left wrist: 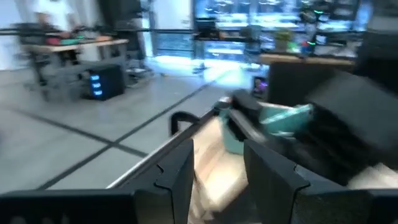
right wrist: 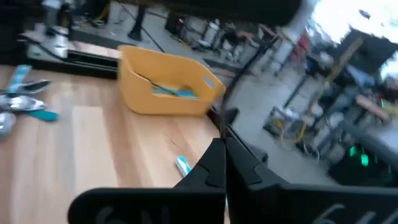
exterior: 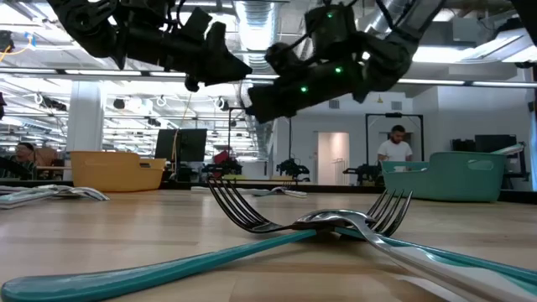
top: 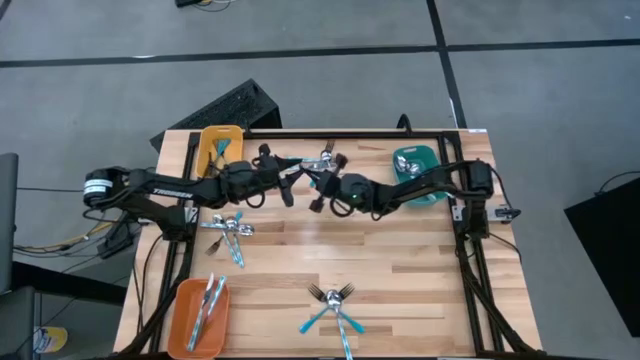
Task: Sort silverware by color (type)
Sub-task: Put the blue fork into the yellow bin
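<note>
Both arms meet above the wooden table's [top: 400,260] twelve o'clock edge. The right gripper [top: 322,195] is clenched, apparently holding a blue-handled utensil; the left gripper [top: 289,185] is parted, holding nothing. Blue-handled silver forks [top: 335,305] lie at six o'clock. Lower squarely over one handle before closing.

White lettering runs along the dark left robot arm [top: 165,187] at the high view's left. It seems to say "TROSSEN", though too small to be sure.

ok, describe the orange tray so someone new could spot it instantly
Start at the wooden table in the high view and go to its corner on the left arm's side, on the edge nearest the crossed forks. The orange tray sits there holding silverware, far from the yellow and teal trays along the opposite edge.
</note>
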{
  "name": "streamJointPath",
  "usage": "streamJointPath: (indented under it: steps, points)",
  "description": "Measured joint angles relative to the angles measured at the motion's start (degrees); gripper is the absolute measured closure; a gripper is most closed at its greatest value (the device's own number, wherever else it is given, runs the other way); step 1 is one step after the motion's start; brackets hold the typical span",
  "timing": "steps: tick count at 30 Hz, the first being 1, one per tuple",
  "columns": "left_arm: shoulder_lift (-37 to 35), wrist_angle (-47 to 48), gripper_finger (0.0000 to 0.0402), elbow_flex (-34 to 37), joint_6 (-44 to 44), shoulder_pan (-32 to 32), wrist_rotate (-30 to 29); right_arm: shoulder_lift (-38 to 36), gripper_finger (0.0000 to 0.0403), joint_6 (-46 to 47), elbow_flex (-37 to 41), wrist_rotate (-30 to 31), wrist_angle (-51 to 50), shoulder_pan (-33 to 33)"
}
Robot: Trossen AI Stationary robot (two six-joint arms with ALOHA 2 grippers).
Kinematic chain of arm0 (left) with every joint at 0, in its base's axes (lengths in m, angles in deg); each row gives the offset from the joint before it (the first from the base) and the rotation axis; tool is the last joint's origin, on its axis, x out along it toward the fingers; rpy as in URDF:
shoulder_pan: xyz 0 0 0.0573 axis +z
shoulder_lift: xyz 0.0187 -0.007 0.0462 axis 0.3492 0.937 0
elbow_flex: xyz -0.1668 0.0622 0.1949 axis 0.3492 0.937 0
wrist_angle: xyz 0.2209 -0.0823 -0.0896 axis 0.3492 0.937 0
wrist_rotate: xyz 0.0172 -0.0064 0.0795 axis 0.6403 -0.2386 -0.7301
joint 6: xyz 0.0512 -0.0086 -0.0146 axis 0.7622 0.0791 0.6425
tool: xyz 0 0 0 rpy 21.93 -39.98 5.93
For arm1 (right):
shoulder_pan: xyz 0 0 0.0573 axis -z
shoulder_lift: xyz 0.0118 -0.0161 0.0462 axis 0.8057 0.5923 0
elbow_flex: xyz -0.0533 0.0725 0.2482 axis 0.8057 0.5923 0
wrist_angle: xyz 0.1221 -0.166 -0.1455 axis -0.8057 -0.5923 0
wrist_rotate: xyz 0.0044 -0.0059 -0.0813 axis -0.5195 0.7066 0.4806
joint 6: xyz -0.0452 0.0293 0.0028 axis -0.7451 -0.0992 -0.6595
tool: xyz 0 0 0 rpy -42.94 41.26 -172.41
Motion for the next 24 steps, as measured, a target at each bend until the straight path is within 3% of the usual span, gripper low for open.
streamJointPath:
  steps: [3, 9, 17, 19, 24]
  points:
    - [-0.05, 1.75, 0.0291, 0.01, -1.83, -0.5, -4.7, 0.16, 0.0394, -4.0, -0.95, 0.88, 0.33, -1.16]
    - [-2.13, 5.56, 0.0332, 0.13, -2.08, -2.0, -8.71, -1.11, 0.0394, -5.4, -1.3, 6.3, 2.08, -1.32]
    - [-6.62, 16.56, 0.0359, 0.11, -6.53, -2.19, -9.32, -1.67, 0.0384, -1.93, -1.3, 5.8, -3.79, -0.67]
    - [-7.35, 19.83, 0.036, 0.09, -8.89, -2.29, -9.32, -1.84, 0.0369, 1.85, -1.3, 2.82, -9.85, -0.65]
    - [-8.61, 27.61, 0.036, 0.11, -13.08, -3.56, -9.37, -3.42, 0.0321, 10.57, -3.6, -14.57, -33.01, -0.19]
